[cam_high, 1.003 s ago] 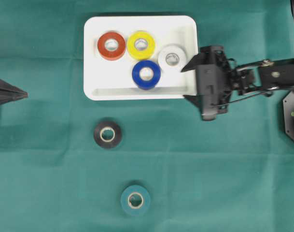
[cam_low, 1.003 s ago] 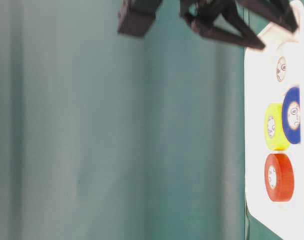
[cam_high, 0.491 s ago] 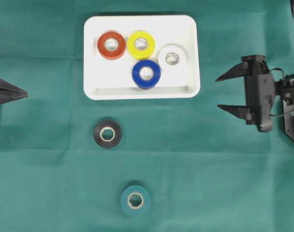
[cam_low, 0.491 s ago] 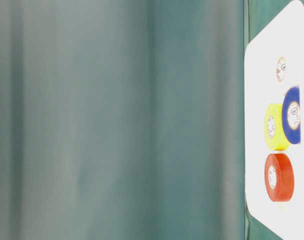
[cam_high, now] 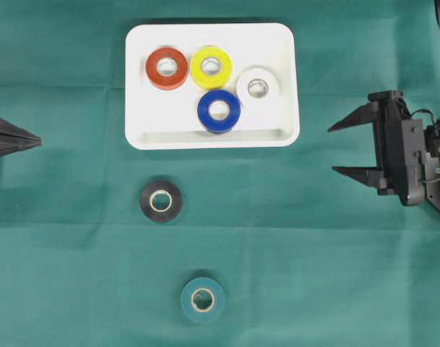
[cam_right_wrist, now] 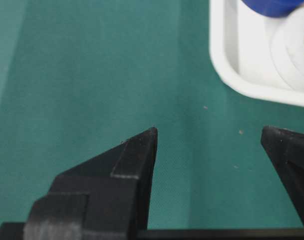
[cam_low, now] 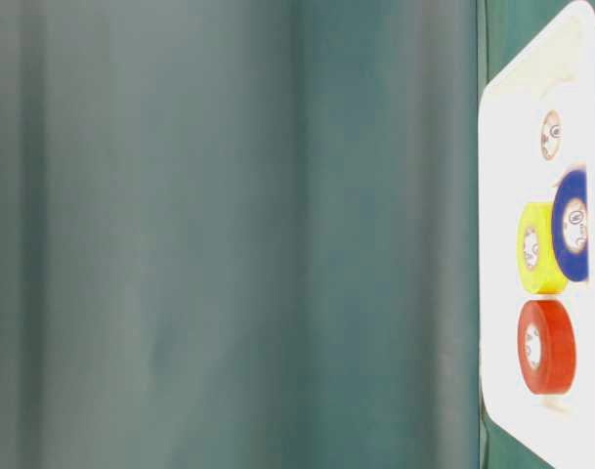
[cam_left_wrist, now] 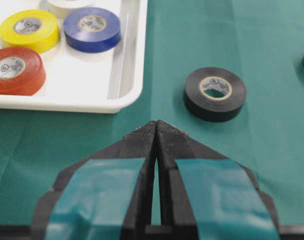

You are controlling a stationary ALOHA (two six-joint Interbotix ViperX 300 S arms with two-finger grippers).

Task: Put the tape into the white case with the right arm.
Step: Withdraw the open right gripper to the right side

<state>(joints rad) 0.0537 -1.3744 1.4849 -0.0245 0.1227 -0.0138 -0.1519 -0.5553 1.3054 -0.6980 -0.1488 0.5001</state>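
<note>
Right gripper (cam_high: 334,150) spread wide, holding nothing, well right of the white case (cam_high: 282,43); left gripper (cam_high: 37,140) closed, empty.

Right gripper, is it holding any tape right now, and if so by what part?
Nothing is held. The right gripper is open and empty over bare cloth, apart from the white case.

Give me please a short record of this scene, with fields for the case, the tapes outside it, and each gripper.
case: white case, holds red, yellow, blue and white tapes
outside: black tape and teal tape, both flat on the green cloth
right gripper: open, empty, right of the case
left gripper: shut, empty, at the left edge
</note>
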